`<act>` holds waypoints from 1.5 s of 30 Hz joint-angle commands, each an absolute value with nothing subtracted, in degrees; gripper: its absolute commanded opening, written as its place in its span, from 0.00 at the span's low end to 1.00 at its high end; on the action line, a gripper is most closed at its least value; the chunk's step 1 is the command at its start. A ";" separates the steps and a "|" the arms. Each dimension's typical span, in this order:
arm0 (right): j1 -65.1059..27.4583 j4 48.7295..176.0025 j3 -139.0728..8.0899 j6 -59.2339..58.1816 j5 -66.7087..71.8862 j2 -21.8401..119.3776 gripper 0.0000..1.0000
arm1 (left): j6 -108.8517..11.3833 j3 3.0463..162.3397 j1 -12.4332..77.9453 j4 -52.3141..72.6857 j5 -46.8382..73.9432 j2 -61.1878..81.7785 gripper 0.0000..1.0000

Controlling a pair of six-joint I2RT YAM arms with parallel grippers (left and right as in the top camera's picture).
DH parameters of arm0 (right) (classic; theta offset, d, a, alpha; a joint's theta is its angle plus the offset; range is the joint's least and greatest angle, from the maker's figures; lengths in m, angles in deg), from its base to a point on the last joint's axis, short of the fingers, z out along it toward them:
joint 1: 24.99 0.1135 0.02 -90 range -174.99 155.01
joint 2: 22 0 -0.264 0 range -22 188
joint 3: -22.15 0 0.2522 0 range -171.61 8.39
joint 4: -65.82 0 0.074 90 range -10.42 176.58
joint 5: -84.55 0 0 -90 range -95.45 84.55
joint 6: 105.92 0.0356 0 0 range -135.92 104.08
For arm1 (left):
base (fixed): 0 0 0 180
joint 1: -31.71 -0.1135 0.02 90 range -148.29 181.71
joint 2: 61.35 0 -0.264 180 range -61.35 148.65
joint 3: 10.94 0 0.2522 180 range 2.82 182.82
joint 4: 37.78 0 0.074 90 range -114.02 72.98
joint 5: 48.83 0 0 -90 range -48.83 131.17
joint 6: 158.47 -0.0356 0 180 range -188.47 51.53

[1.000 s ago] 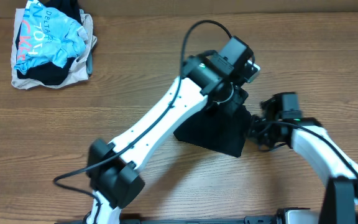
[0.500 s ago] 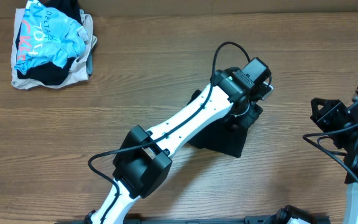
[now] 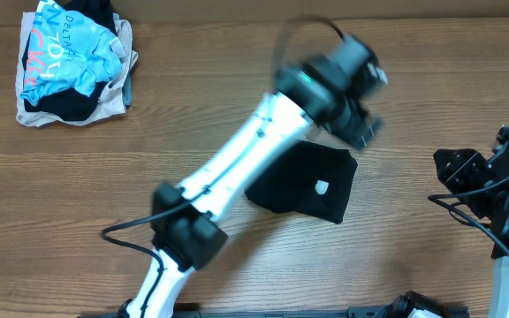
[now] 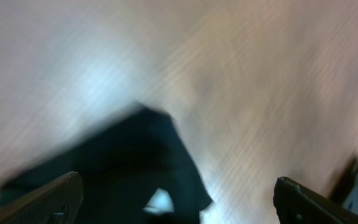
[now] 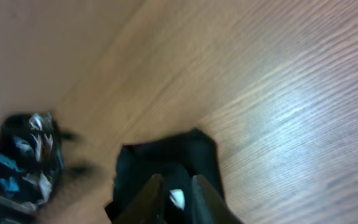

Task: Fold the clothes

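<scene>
Shorts point(image 3: 306, 184) of plain black fabric lie folded on the wooden table point(image 3: 193, 115), white logo point(image 3: 322, 186) up. Right gripper point(image 5: 174, 186), fingertips nearly together, holds nothing. Left gripper point(image 3: 360, 124), blurred, hangs spread wide above the garment's far edge. Heaped clothes point(image 3: 71, 62) sit far-left.

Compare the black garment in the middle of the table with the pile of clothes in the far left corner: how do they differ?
The black garment lies flat as one compact folded piece, while the pile is a crumpled heap of several items. The garment is plain black apart from a small white logo; the pile shows light blue with lettering, beige and dark fabric. Both rest on the wooden table, untouched by either gripper.
</scene>
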State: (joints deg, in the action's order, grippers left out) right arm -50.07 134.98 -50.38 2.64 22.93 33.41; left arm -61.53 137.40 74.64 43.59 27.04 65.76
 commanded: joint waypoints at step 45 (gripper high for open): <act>-19.91 122.89 -47.56 -6.95 13.09 67.75 0.04 | -66.38 153.20 55.74 61.74 32.39 64.97 1.00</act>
State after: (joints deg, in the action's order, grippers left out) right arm -18.42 121.10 -44.34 -6.97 12.54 69.50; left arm -64.59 152.22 54.97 61.71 32.02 65.65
